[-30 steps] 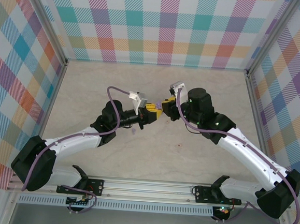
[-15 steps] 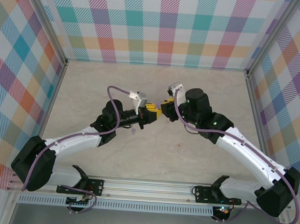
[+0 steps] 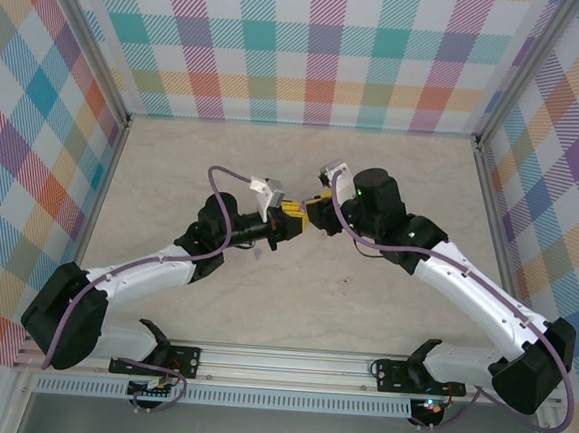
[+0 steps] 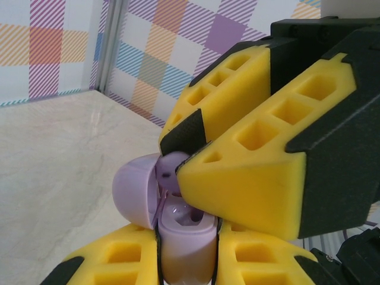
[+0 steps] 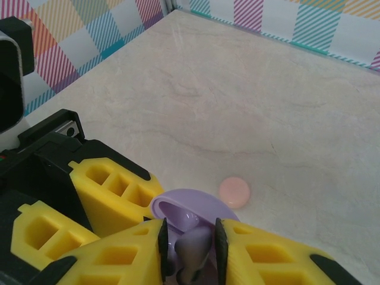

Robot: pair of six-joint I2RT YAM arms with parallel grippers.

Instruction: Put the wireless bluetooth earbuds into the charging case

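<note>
Top external | beige table (image 3: 404,172), plaid walls (image 3: 313,48) | left end effector (image 3: 296,214) clamps charging case (image 4: 184,237)

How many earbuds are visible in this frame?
1. A purple earbud sits within the right gripper, over the open charging case held by the left gripper. The second may be hidden in the case or behind the grippers.

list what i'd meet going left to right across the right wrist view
left end effector → open charging case → pink disc
</note>
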